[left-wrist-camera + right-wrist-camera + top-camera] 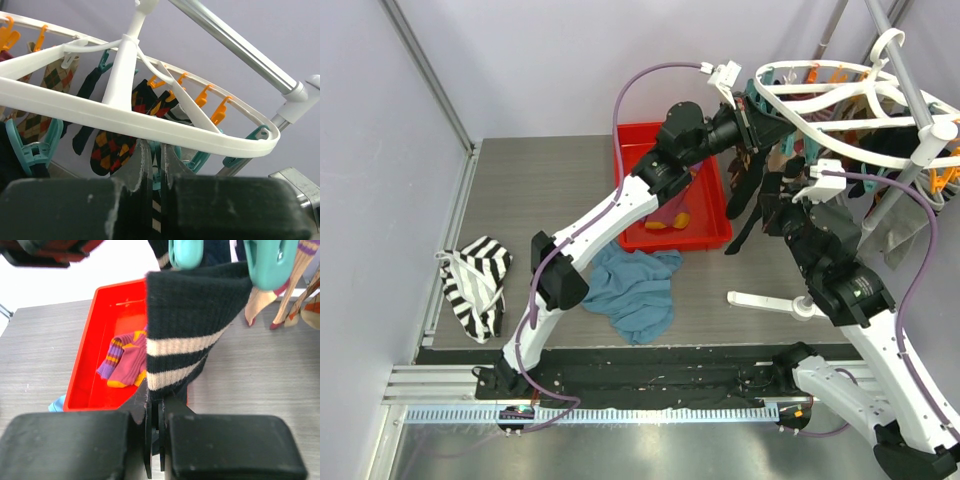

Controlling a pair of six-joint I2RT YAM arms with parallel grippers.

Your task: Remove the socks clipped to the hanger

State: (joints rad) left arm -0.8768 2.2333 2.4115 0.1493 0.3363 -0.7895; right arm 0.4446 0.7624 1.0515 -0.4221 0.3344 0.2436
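The white oval hanger (840,95) hangs at the back right with several socks on teal and orange clips. My left gripper (752,125) is raised to its near rim (75,107). In the left wrist view, the left gripper (156,162) is shut on a teal clip (159,172) under the rim, with a striped sock edge below it. My right gripper (782,205) sits under the hanger. In the right wrist view, the right gripper (159,400) is shut on a black sock with cream stripes (190,315). That sock hangs from teal clips (272,262). Argyle socks (107,150) hang further along.
A red tray (675,246) stands on the table behind centre and holds a purple and orange sock (127,362). A blue cloth (635,290) lies in front of it. A black-and-white striped cloth (475,285) lies at the left. A metal stand pole (910,80) carries the hanger, and its white foot (770,302) rests on the table.
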